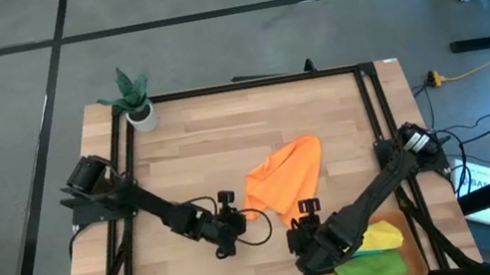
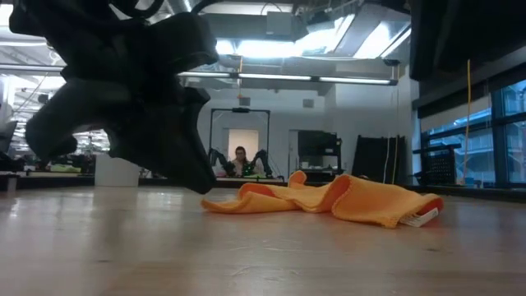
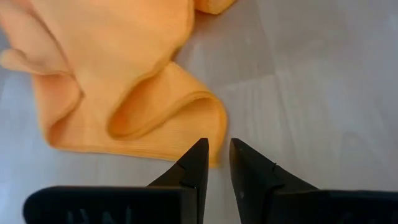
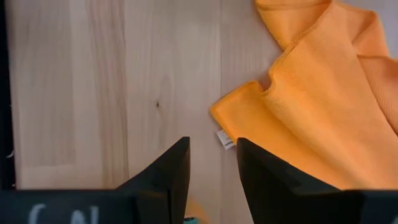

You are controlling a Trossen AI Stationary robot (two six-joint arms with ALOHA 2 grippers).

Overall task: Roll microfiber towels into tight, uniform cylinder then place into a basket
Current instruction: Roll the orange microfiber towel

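1. Orange towel lies crumpled and unrolled on the wooden table, roughly mid-table, slightly right of centre. Folds stand up in loose ridges in the low view; a small white label shows at one corner.
2. Left gripper is low over the table at the towel's near-left edge. Its fingers stand a narrow gap apart with nothing between them; the tips sit just beside a folded hem of the cloth, and contact cannot be told.
3. Right gripper is over bare wood just near of the towel's labelled corner. Fingers parted with a small gap, empty.
4. In the high view the left gripper and right gripper flank the towel's near end, left and right of it.
5. Basket sits at the near-right corner of the table, partly hidden under the right arm. It holds a yellow towel and a green towel; a sliver of teal shows between them.
6. Small potted plant stands at the far-left corner, well apart from the towel.
7. A person is seated in the room far behind the table.
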